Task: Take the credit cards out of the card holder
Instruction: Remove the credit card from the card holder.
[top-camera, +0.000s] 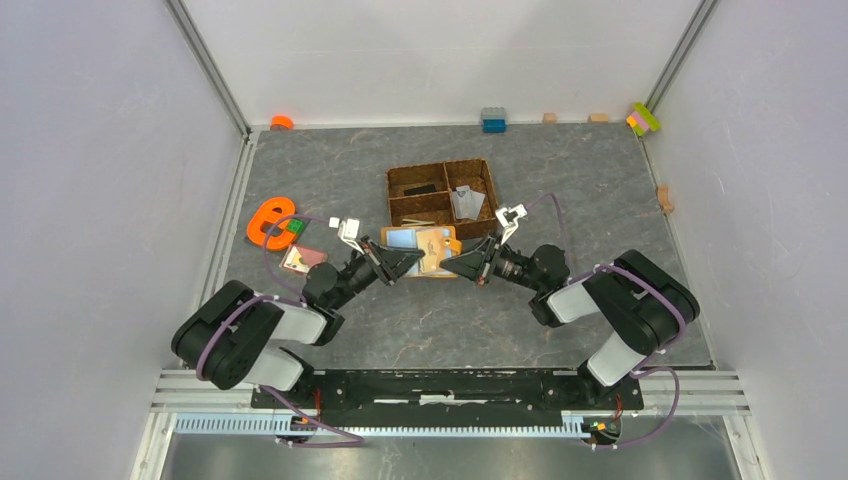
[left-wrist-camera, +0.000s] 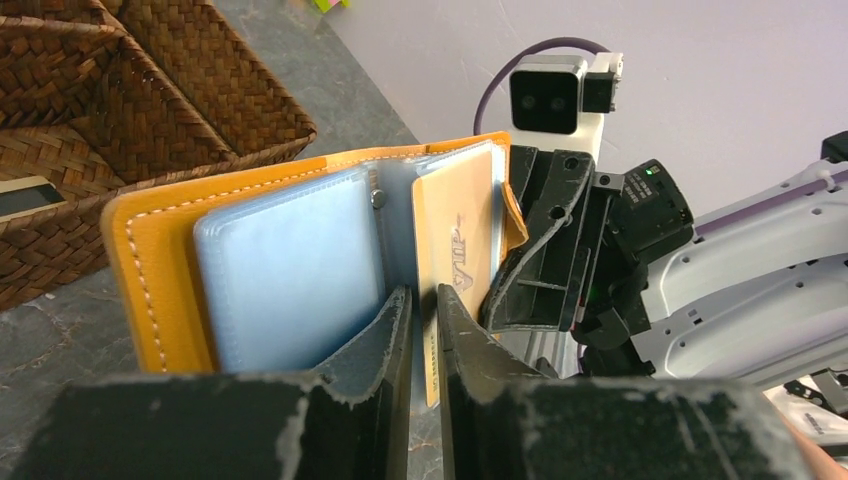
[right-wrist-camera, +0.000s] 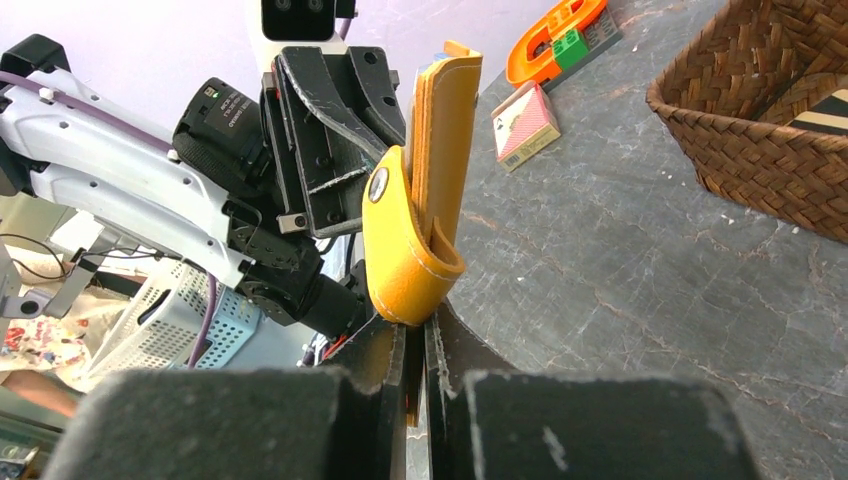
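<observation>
The left gripper (left-wrist-camera: 423, 305) is clenched on the lower edge of a beige card (left-wrist-camera: 455, 240), its two black fingers pressed close with only the card's thin edge between them. Well to its left on the grey marbled table (top-camera: 400, 330) lies an orange e-shaped toy (top-camera: 268, 222) with a green brick (top-camera: 296, 226) touching it. A small pink-red box (top-camera: 302, 258) lies just beside the left arm.

At the centre, the card holder (left-wrist-camera: 160, 260) is held open between the two arms, just in front of a brown woven tray (top-camera: 390, 195). It is clear of the table. Its orange cover with white stitching frames a pale blue-grey lining (left-wrist-camera: 285, 270) on the left leaf. The beige card sits in a clear slot on the right leaf, partly out toward the left gripper.

On the holder's far side, the right gripper (right-wrist-camera: 418, 325) is clamped on the edge of the orange cover, its fingers nearly together just below the curled snap tab (right-wrist-camera: 400, 250). In the right wrist view the holder stands upright and edge-on, with the left gripper close behind it.

In the tray, pale grey cards (top-camera: 466, 203) lie in a right-hand compartment, and a dark flat item rests in the far-left one. Along the back wall sit a blue brick (top-camera: 493, 120) and, at the far right corner, a cluster of coloured bricks (top-camera: 645, 118).
</observation>
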